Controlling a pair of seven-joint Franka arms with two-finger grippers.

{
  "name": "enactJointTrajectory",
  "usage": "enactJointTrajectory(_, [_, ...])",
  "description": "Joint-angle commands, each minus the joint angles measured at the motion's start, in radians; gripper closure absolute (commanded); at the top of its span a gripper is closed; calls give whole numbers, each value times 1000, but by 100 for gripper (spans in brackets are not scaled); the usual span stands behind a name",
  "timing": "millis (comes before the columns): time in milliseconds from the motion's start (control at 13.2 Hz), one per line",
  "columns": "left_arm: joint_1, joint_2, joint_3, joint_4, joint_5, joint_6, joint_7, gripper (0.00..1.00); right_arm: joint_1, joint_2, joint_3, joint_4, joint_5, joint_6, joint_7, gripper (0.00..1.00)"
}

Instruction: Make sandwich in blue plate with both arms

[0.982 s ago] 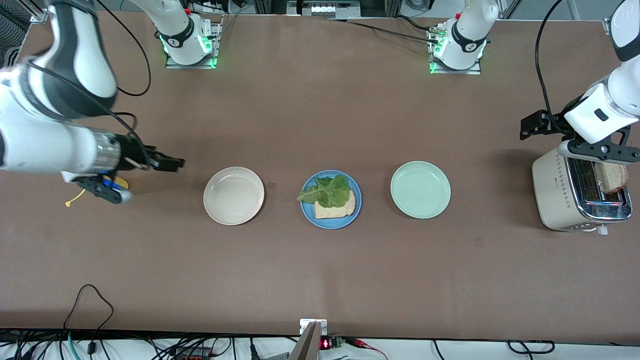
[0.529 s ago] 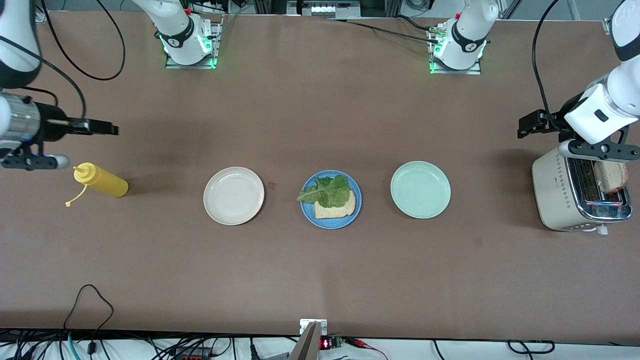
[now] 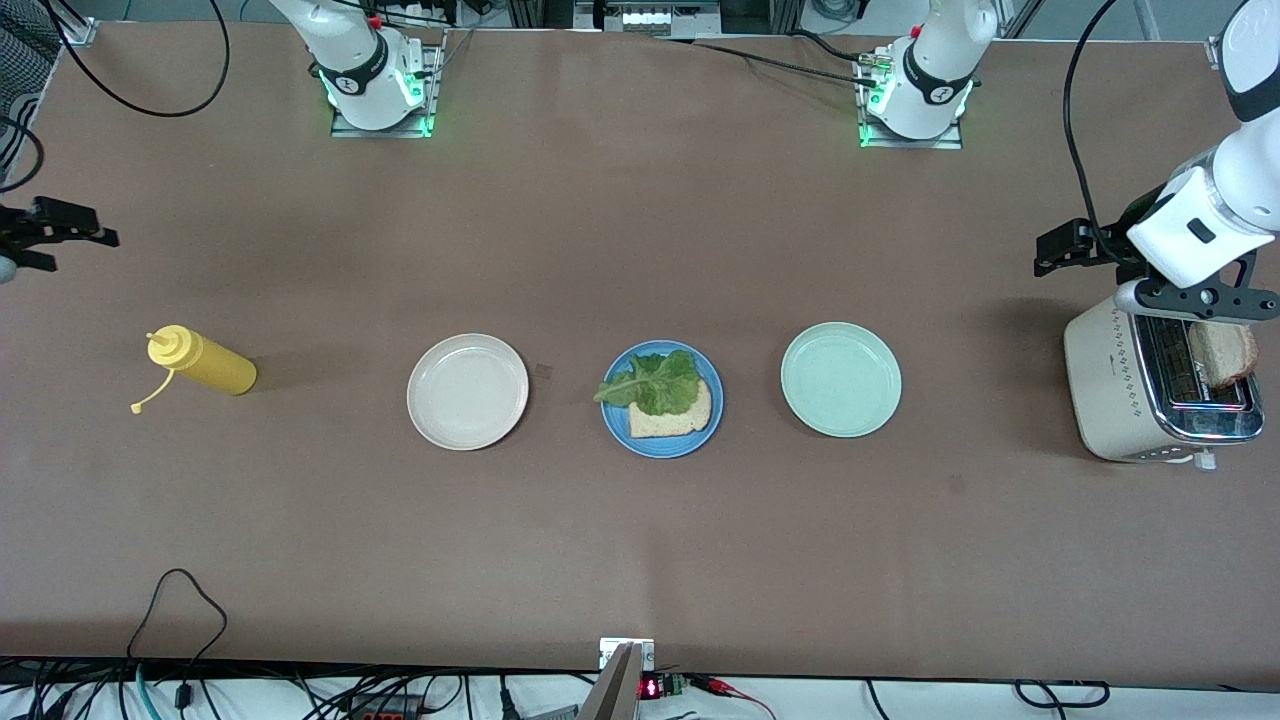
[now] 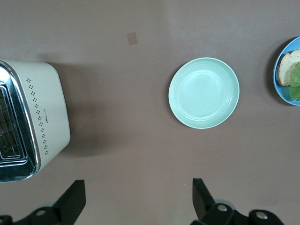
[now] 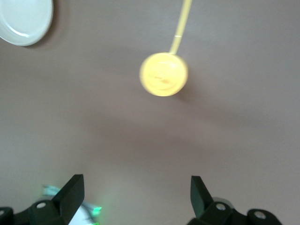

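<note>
Front view: round matte blue plate (image 3: 662, 400) w/ bread slice (image 3: 672, 417) + lettuce (image 3: 655, 383) was seen mid-table. Left gripper (image 4: 138, 199), fingers wide, empty, was held over toaster (image 3: 1160, 390); right gripper (image 5: 136, 197) wide, empty, above yellow bottle (image 3: 205, 362). Toast (image 3: 1222, 353) could be crushed if gripped off-centre.

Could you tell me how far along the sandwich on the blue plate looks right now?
Done: one bread slice topped with lettuce lies on the blue plate. In hand: nothing; the left gripper is open over the table beside the toaster, the right gripper open near the mustard bottle. Left: the second slice, sticking out of the toaster.
</note>
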Motion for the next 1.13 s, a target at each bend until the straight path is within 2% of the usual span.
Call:
enactJointTrajectory(0, [6, -14, -8, 6, -14, -15, -5, 0, -62, 7, 23, -66, -7, 136, -198, 0])
enactJointTrajectory(151, [6, -14, -8, 6, -14, -15, -5, 0, -102, 43, 25, -84, 21, 233, -390, 0])
enactJointTrajectory(453, [7, -14, -8, 6, -14, -17, -5, 0, -162, 139, 25, -86, 214, 322, -749, 0])
enactJointTrajectory(1057, [7, -12, -8, 6, -14, -17, -5, 0, -231, 352, 45, -77, 746, 350, -1467, 0])
